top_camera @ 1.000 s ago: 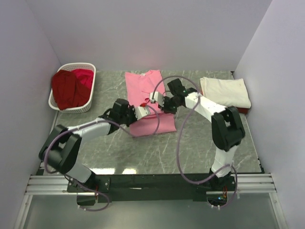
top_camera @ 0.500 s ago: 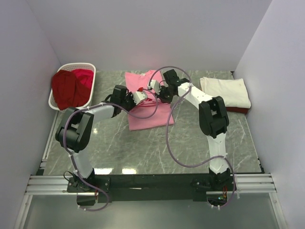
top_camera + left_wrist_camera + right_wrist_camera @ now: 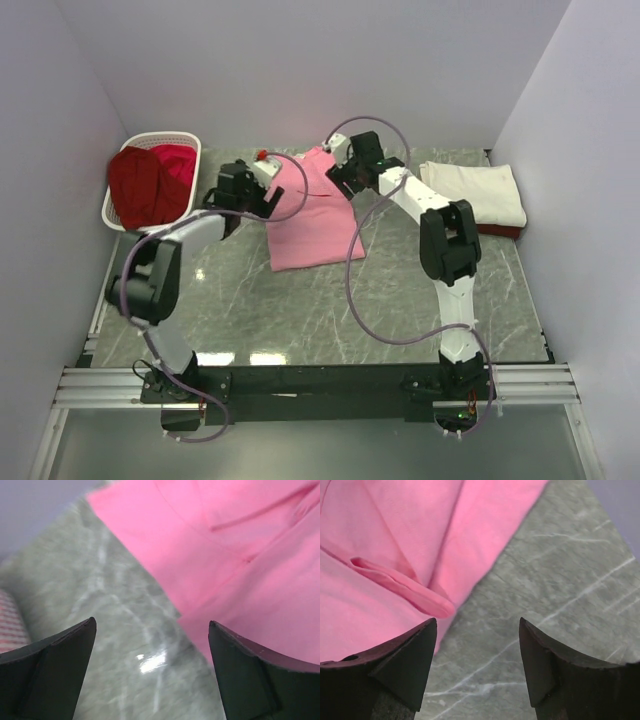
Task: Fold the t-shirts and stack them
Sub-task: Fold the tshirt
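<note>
the folded pink cloth t-shirt [image 3: 310, 225] lies with its long axis far-to-near; left gripper [image 3: 150, 627] and right gripper [image 3: 477, 625] flank its far corners, fingers apart, holding nothing.

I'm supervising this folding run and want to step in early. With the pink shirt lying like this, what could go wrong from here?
The pink shirt shows a raised crease beside the open right claw; the fold may set uneven. The left arm's cable loops over the shirt and could drag it when the arm moves. The open left claw hangs by the shirt's edge and might snag it.
</note>
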You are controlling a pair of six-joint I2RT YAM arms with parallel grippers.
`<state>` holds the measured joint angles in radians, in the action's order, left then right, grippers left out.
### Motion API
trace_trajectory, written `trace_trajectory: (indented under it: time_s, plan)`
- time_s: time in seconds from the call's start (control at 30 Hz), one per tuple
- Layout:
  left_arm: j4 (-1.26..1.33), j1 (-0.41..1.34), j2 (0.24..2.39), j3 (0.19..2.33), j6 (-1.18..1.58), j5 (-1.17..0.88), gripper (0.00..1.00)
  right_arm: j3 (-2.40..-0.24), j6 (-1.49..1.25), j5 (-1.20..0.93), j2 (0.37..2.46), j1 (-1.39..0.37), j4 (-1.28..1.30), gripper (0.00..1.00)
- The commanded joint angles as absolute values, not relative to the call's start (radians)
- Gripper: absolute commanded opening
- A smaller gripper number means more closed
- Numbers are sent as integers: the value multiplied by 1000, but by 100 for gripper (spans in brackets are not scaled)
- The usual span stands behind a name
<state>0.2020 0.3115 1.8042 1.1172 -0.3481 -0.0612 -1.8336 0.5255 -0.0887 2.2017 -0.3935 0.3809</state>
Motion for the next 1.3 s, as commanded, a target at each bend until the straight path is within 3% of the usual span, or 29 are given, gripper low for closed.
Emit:
trace_trajectory:
  time_s: [0.0,0.1,0.13,0.2,0.27,0.4,0.67,1.0,1.1,1.13,1.17,1.27]
  plan:
    - [270,305,1568,1076,-337,-134,100,-1810,451,-142,2054,-324,336,73]
    - [164,314,1415,970,-509,-351,98,-1705,738,-508,1937,-282,530,73]
    - [141,340,1357,903,-556,-411,97,-1660,964,-647,1901,-276,587,73]
    - [68,385,1303,826,-709,-437,96,-1469,1186,-696,1789,-282,681,73]
    - [32,480,1253,726,-771,-376,95,-1264,1368,-662,1687,-316,616,75]
    - [12,560,1244,638,-795,-330,92,-1068,1397,-519,1620,-414,427,76]
    - [74,566,1364,614,-824,-273,89,-1034,1379,-368,1706,-492,264,76]
    - [166,508,1557,666,-830,-226,81,-1072,1384,-298,1801,-505,238,71]
    - [164,497,1592,681,-825,-216,70,-1081,1391,-294,1818,-508,247,60]
    - [164,495,1600,689,-824,-215,65,-1084,1385,-299,1821,-508,252,47]
    - [169,495,1604,689,-819,-209,53,-1097,1384,-302,1828,-508,265,40]
    - [195,494,1615,683,-815,-186,32,-1100,1387,-321,1822,-508,293,20]
